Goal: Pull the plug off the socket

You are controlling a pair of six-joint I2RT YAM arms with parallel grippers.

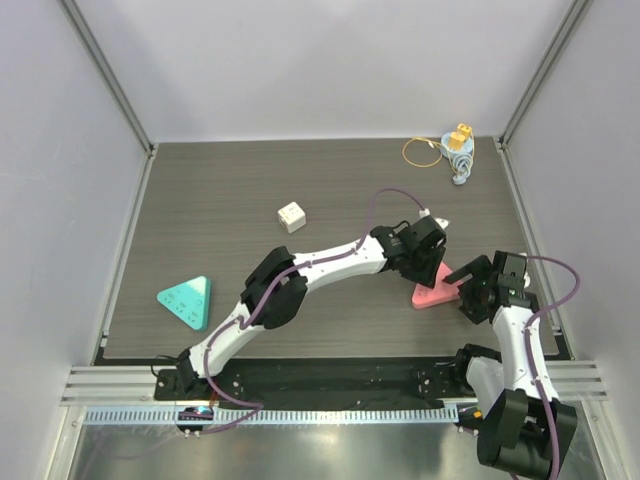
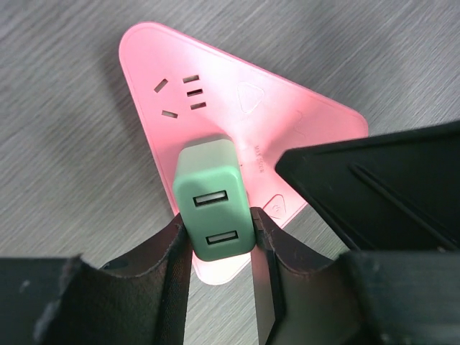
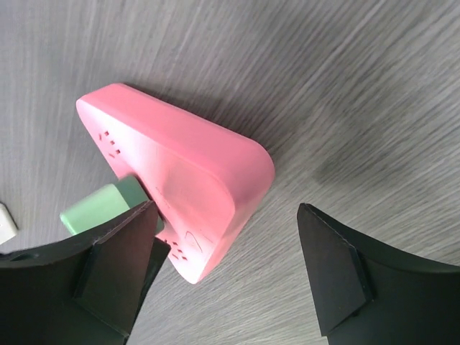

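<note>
Pinching the green plug by its two sides, the left gripper is closed tight on it, a black finger pressed against each flank. The plug is seated in the pink triangular socket, between two corners, with its two slots facing the left wrist camera. The socket lies on the dark wooden table, at the right front, close to the right arm. The right gripper stands wide open and holds nothing. Its jaws straddle a rounded corner of the socket, one finger close beside the plug and the other clear of the socket; contact cannot be told. A teal triangular socket and a white cube lie well apart to the left.
</note>
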